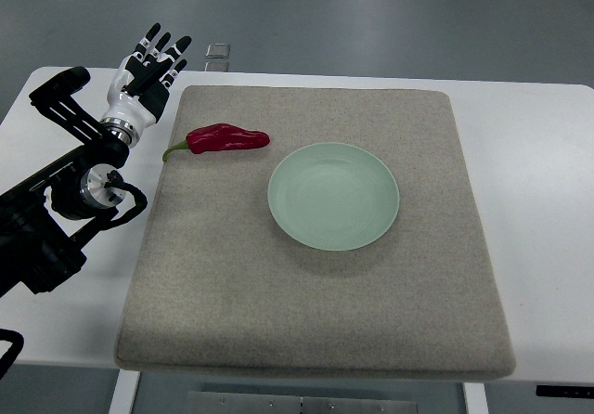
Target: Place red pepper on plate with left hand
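- Here, the left hand [147,72] hovered over the white counter [529,145] just off the far-left corner of the grey mat [306,303], fingers spread and holding nothing.
- The red pepper [225,138] lay on the mat, green stem toward the mat's left edge, near the hand but not touching it.
- The pale green plate [333,196] sat mid-mat, just right of the pepper, apart from it.

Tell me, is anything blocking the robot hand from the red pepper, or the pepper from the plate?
Nothing visible. The left robot hand is just left of the red pepper, and only bare mat lies between pepper and plate.
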### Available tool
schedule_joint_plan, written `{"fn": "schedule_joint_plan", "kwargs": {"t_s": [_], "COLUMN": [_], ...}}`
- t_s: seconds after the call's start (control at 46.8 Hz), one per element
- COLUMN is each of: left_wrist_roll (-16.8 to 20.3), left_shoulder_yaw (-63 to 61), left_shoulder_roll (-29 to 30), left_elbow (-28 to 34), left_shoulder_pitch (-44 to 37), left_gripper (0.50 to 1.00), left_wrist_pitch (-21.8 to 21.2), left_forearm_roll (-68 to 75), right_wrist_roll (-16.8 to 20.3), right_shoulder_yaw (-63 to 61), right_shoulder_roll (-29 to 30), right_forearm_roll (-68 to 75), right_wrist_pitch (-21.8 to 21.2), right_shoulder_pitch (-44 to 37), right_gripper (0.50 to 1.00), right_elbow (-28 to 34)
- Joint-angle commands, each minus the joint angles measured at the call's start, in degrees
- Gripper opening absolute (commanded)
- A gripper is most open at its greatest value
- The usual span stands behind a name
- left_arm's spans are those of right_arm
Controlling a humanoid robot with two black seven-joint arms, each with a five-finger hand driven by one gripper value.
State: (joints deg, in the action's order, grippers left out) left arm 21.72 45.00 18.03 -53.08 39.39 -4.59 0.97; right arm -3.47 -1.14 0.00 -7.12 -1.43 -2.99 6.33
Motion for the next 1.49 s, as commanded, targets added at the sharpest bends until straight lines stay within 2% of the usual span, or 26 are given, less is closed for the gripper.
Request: {"fn": "schedule_joint_plan", "kwargs": {"t_s": [0.0,0.662,0.811,1.196,1.388,1.473], "left_wrist_roll": [-0.01,-0.01,-0.01,-0.10,-0.01,-0.10], "left_shoulder_yaw": [0.00,0.09,-0.08,-0.17,-0.26,-0.35], "left_shoulder_roll": [-0.01,-1.07,-1.33,-1.42,-1.07,-0.98], "left_elbow": [0.08,1.23,3.24,4.74,4.83,4.83], "left_shoulder_pitch": [-0.01,0.34,0.51,1.04,1.04,1.13], "left_gripper": [0.994,0.994,0.994,0.994,0.994,0.994], "left_wrist_pitch": [-0.07,1.08,1.16,1.34,5.02,5.12], "left_forearm_roll": [0.08,-0.01,0.17,5.71,6.14,9.12], "right_wrist_roll": [-0.04,-0.04,-0.04,-0.04,-0.04,-0.04], "right_shoulder_yaw": [0.00,0.00,0.00,0.00,0.00,0.00], "right_shoulder_roll": [0.00,0.00,0.00,0.00,0.00,0.00], "right_forearm_roll": [0.00,0.00,0.00,0.00,0.00,0.00], "right_wrist_pitch": [0.03,-0.06,-0.06,-0.06,0.03,-0.06], "right_shoulder_pitch": [0.00,0.00,0.00,0.00,0.00,0.00], "right_gripper": [0.928,0.928,0.928,0.928,0.928,0.928], "right_elbow": [0.00,0.00,0.00,0.00,0.00,0.00]}}
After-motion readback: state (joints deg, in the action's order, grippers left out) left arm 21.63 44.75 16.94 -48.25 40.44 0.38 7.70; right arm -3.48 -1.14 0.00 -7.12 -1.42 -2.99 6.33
